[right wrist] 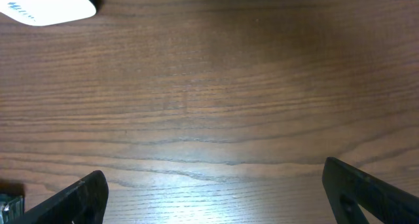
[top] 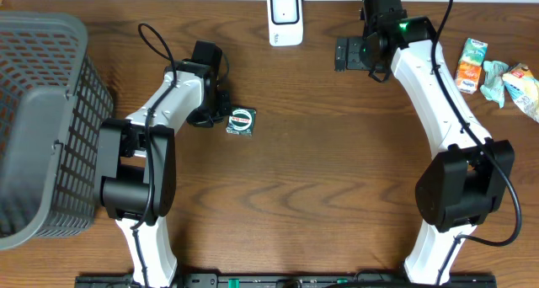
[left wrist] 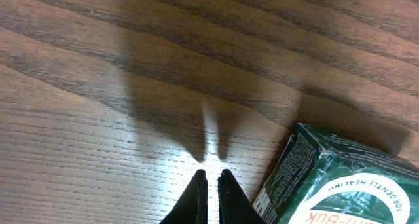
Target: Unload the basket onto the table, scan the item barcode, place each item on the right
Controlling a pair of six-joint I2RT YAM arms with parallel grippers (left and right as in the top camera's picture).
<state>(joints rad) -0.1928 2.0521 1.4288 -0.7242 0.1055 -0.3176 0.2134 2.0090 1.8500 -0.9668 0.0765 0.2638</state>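
Observation:
The item is a small dark green box (top: 242,121) with a round white label, lying flat on the wooden table. My left gripper (top: 212,114) sits just to its left, shut with nothing between its fingers. The left wrist view shows the black fingertips (left wrist: 198,185) pressed nearly together above bare wood, with the green box (left wrist: 340,178) beside them on the right and apart from them. The white scanner (top: 285,17) stands at the back edge. My right gripper (top: 349,54) hovers open to the right of it. In the right wrist view, its jaws (right wrist: 215,175) stand wide over bare table, the scanner (right wrist: 46,4) at top left.
A large grey mesh basket (top: 42,128) fills the left side of the table. At the far right lie an orange juice carton (top: 473,65) and a crumpled packet (top: 518,86).

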